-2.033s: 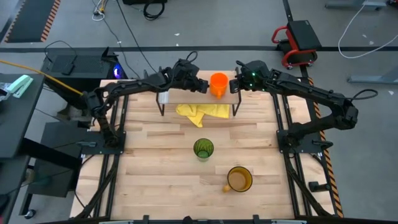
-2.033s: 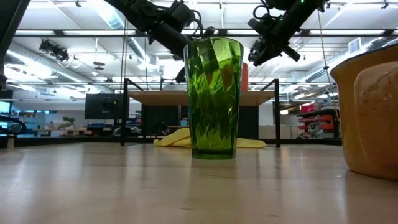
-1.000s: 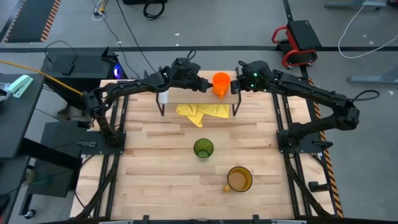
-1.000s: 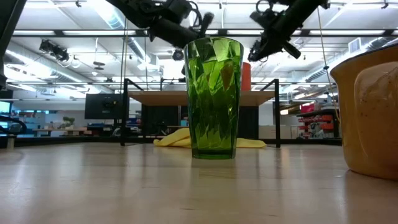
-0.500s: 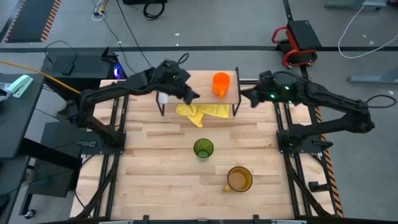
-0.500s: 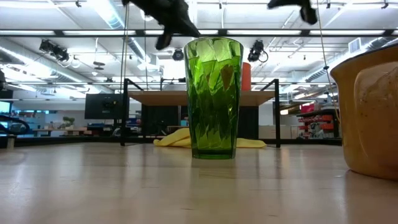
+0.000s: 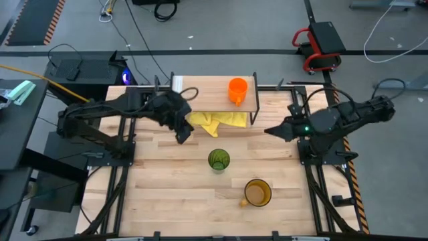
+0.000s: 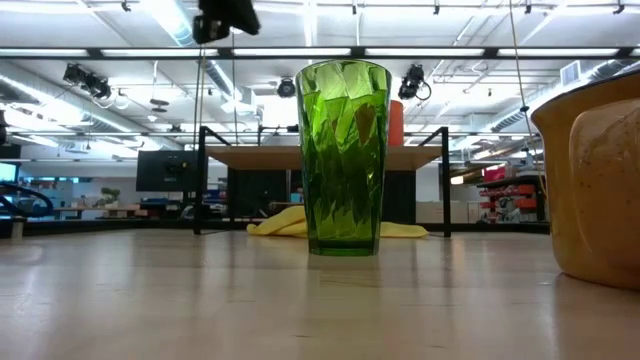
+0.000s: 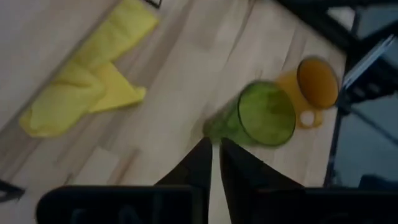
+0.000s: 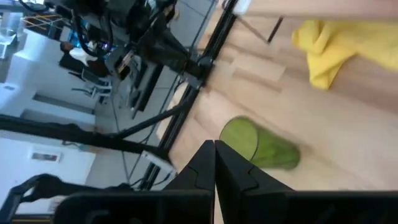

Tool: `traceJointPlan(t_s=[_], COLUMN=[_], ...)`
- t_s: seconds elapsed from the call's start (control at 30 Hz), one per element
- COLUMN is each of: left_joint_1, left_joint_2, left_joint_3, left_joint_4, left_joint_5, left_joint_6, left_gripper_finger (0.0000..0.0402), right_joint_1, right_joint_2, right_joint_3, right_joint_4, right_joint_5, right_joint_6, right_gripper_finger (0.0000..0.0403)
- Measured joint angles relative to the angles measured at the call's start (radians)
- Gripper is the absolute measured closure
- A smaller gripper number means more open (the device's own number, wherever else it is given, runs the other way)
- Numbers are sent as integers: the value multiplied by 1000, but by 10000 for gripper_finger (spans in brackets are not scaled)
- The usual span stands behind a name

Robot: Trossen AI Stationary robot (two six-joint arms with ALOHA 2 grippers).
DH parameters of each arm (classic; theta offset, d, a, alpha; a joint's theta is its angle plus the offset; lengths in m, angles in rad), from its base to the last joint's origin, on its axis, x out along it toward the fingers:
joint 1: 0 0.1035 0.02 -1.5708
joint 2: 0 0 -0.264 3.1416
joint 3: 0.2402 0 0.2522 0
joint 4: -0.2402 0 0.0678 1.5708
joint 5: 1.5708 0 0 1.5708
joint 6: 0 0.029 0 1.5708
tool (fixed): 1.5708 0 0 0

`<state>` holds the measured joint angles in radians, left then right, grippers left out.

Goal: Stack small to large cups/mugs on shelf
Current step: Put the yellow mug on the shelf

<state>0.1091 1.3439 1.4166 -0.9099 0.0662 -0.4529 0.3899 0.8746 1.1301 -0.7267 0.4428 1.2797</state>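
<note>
Left gripper [image 7: 180,138] hangs over the table just in front of the shelf's [image 7: 208,100] left end, fingers a narrow slit apart in its wrist view, nothing between them. Just beside it the yellow cloth [image 7: 215,120] lies bunched under the shelf. Right gripper [image 7: 269,131] is out over the table's right side, fingers pressed together and empty. On top of the shelf, toward its right end, stands the orange mug [image 7: 237,90], upright. The green tumbler [image 7: 219,160] stands upright mid-table, well clear of both grippers; it fills the middle of the low view. Nearer the front edge and to its right sits the amber mug [image 7: 257,193], handle pointing left, apart from the tumbler.
</note>
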Motion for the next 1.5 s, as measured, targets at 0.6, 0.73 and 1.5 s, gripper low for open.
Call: traceJointPlan(t_s=[0.6, 0.73, 1.5], left_joint_1=[-264, -300, -446], left_joint_2=[-5, -2, 141], left_joint_3=[0, 0, -1], left_joint_4=[-60, -58, 37], left_joint_5=[-228, -312, -384], left_joint_6=[-351, -472, -643], left_gripper_finger=[379, 378, 368], right_joint_1=[318, 363, 438], right_joint_2=[132, 222, 520], right_joint_3=[236, 387, 418], right_joint_4=[-455, -695, -827], right_joint_5=[31, 27, -217], right_joint_6=[113, 110, 116], right_gripper_finger=[398, 398, 277])
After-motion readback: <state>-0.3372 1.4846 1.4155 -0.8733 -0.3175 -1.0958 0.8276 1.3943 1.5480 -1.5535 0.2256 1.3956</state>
